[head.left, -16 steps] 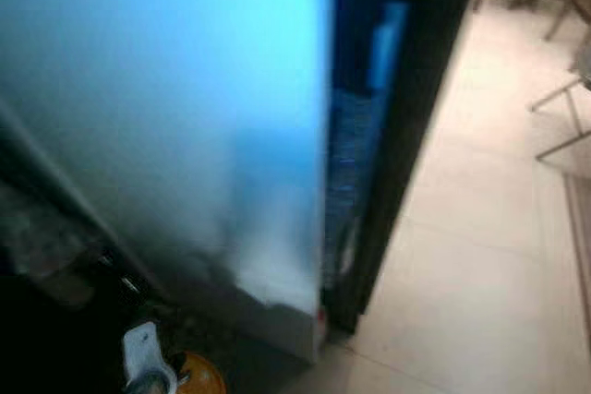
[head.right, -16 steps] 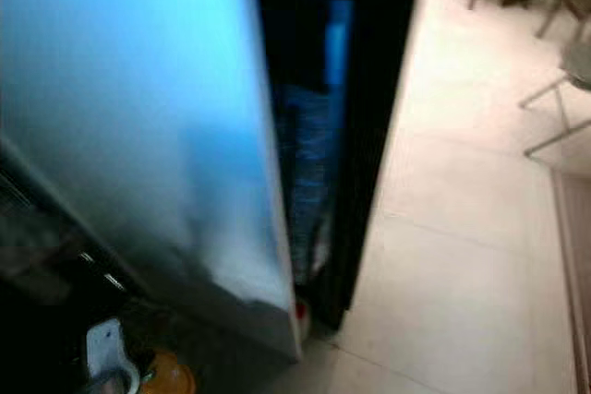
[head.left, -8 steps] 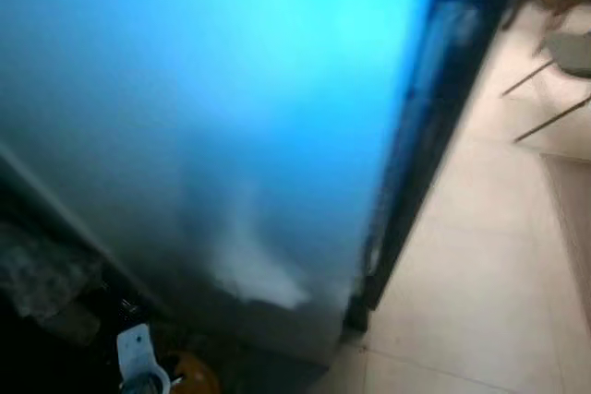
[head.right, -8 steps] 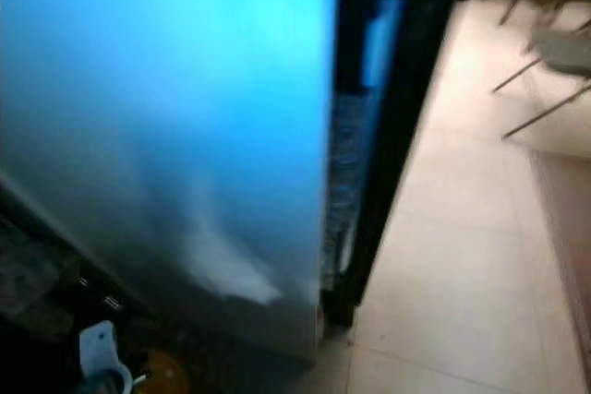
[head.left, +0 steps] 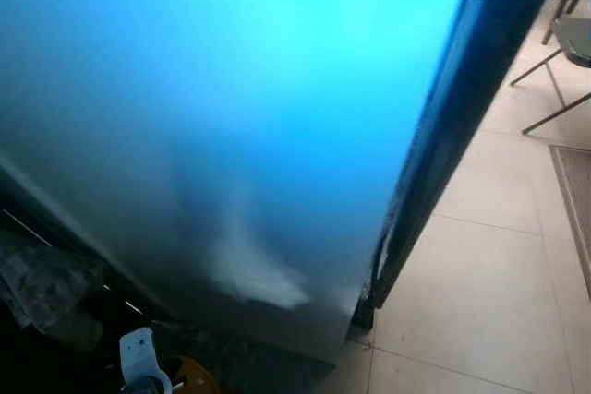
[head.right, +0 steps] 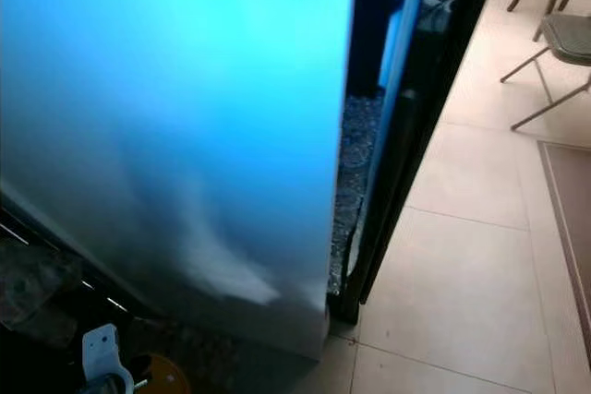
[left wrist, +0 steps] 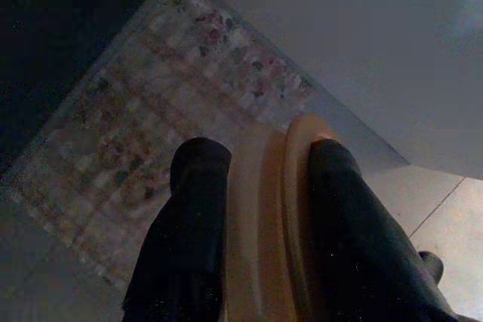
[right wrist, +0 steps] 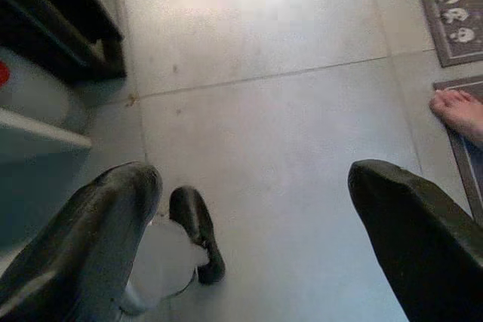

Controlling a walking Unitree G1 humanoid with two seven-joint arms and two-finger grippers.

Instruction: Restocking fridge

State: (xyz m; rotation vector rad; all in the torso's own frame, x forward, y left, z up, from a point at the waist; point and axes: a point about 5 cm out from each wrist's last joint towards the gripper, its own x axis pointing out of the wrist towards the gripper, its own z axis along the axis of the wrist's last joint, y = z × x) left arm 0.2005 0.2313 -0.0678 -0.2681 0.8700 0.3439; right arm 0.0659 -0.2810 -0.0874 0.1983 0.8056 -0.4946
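Your head camera sits close to the fridge door (head.right: 185, 136): a broad panel glowing bright blue, fading to grey-white near its lower edge. Past its right edge, a separate dark-framed object shows behind the panel.

Left claw (left wrist: 260, 209): fingers closed onto an orange, rounded item (left wrist: 268, 216), smooth-sided with a ridge along it — possibly a bottle or lid; too dim to tell. Beyond the fingertips lies a patterned mat (left wrist: 143, 133) and the pale door face.

Right claw (right wrist: 256, 209): fingers spread wide, holding nothing, pointing down at grey floor tiles (right wrist: 264, 111). A person's bare foot (right wrist: 460, 111) rests on a rug beside it.
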